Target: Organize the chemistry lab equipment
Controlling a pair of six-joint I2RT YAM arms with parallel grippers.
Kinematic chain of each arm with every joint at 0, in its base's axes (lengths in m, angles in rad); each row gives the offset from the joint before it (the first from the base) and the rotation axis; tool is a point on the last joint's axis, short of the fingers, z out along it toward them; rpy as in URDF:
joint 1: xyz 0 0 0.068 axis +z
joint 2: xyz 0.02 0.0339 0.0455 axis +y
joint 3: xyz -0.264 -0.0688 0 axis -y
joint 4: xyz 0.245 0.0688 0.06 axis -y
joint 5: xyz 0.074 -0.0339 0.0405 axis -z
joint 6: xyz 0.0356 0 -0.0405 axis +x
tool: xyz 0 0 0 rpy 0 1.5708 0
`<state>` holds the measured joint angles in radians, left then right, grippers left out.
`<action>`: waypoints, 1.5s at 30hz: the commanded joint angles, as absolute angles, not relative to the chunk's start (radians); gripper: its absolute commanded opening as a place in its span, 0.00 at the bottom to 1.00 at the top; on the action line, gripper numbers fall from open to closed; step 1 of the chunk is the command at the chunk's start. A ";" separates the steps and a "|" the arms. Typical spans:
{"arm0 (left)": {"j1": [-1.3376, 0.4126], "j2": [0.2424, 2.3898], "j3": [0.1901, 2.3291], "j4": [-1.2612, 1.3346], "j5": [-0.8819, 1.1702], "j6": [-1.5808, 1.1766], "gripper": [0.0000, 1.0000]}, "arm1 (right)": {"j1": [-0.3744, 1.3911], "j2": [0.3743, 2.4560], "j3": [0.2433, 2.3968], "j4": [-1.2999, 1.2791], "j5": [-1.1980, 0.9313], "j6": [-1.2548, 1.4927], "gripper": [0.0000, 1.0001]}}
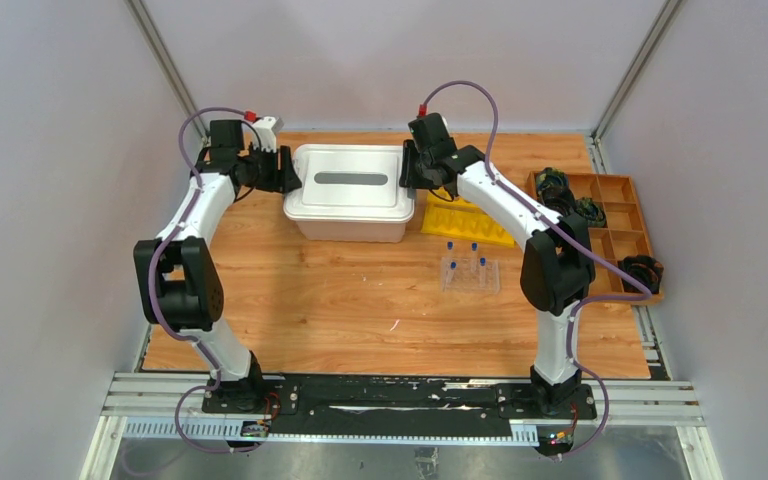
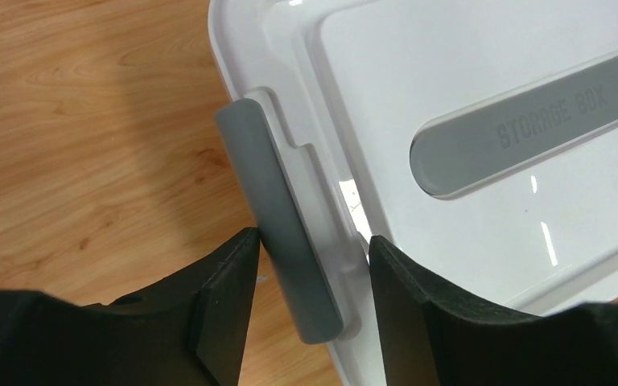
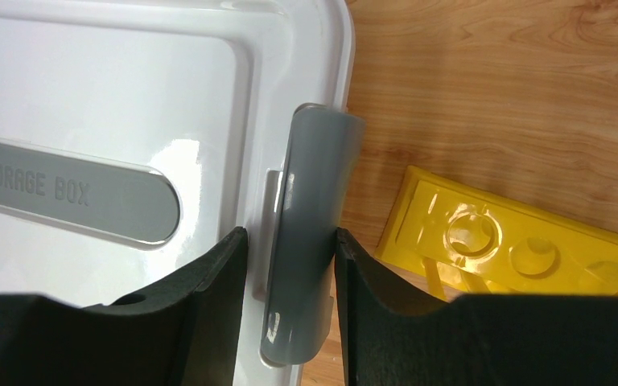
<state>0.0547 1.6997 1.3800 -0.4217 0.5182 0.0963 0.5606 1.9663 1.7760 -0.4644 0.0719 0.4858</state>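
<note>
Straddling both end latches lets you unclip the storage box point(image 1: 345, 195) evenly: your right claw point(image 3: 290, 241) pinches the right latch point(image 3: 318, 161); your left claw point(image 2: 312, 241) brackets the left latch point(image 2: 249, 153), and I cannot tell whether it grips. The tube rack point(image 1: 470, 272) stands right of the desk's centre.

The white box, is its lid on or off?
On. The lid covers the whole box top, with a grey latch at each end.
</note>
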 commanded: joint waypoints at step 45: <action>-0.072 1.677 1.628 -0.706 0.317 0.153 0.97 | 0.517 1.908 1.814 -0.546 -0.024 0.431 0.65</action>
